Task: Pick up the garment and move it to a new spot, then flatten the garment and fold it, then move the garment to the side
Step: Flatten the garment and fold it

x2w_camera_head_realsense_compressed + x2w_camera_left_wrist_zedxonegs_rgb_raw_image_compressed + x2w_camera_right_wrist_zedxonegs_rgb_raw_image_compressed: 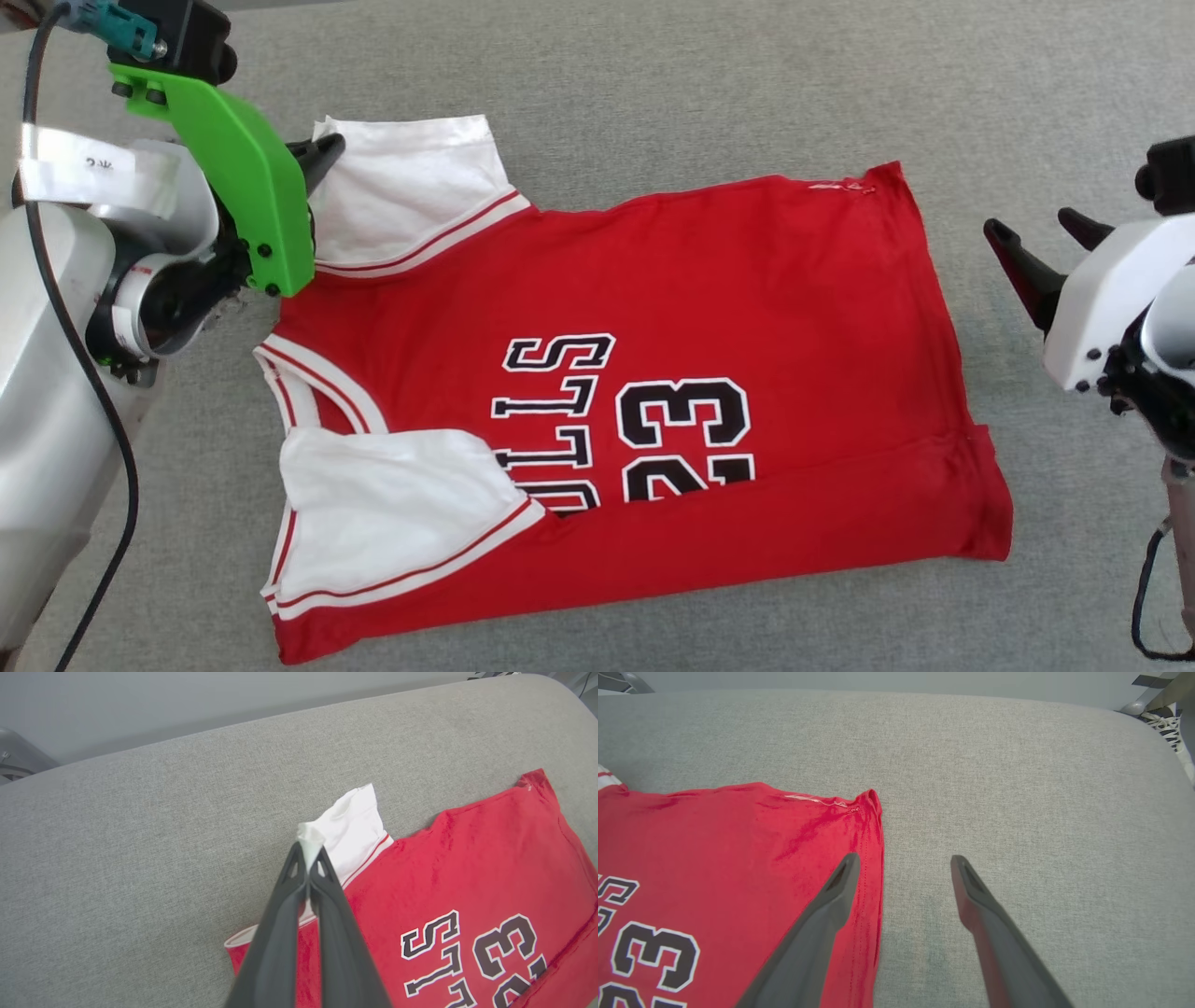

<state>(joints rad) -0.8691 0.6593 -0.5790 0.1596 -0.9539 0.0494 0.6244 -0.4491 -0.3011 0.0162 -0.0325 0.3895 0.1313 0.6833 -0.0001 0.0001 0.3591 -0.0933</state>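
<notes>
The garment (709, 280) is seen spread on the grey cushioned surface (653, 84), collar to the left and hem (943, 308) to the right. The near sleeve (392, 504) is laid in over the chest, so part of the lettering (551, 392) is covered. The far sleeve (411, 187) is stretched out to the far left, and its corner is taken by the left gripper (308, 856), clamped tight on a small tuft of white cloth. The right gripper (905, 858) is held spread and empty at the hem.

Here the risk is judged. Only a small pinch of sleeve is held, so it could slip free under a quick pull. Nothing pins the hem either, so a hard pull could drag the whole shirt and undo the near sleeve's fold.

The grip is settled by the left wrist view, where white cloth is seen squeezed between the closed tips. In the head view those tips are half masked by the green bracket (243, 187). In the right wrist view one finger is placed over the hem's edge and the other over bare surface. No cloth is touched by either. The overall layout is given best by the head view.
</notes>
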